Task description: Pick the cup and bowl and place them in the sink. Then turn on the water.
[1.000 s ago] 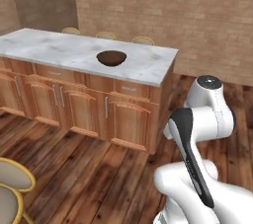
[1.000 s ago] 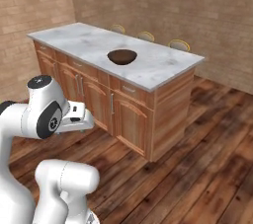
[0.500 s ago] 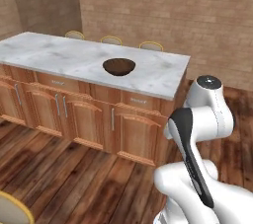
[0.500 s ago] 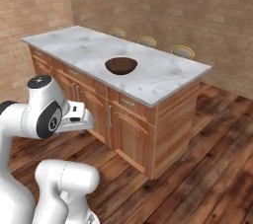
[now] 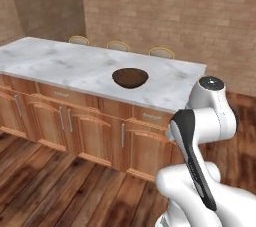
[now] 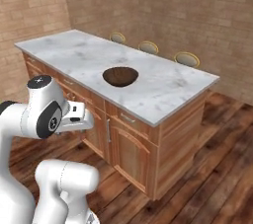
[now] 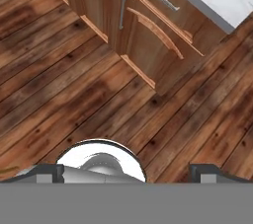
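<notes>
Writing is showing nowhere you look. One bowl (image 5: pixel 130 77) is sitting on the counter (image 5: pixel 75 68), three stools (image 6: pixel 188 59) behind. Jaws are standing wide, gripping nothing.

The bowl (image 5: pixel 130 77) looks like dark brown wood with a smooth, faintly sheened inside, and it rests on a countertop (image 5: pixel 75 68) of white, grey-veined marble with a soft polish. The cabinets (image 6: pixel 128 149) below are warm reddish wood with visible grain and a satin finish, fitted with slim brushed-metal handles (image 7: pixel 122 12), while the floor (image 7: pixel 74 99) is darker plank wood, streaked and slightly glossy. The walls (image 5: pixel 170 16) are matt, rough tan brick, and the arm (image 5: pixel 205 121) is glossy white plastic with smooth dark joints
</notes>
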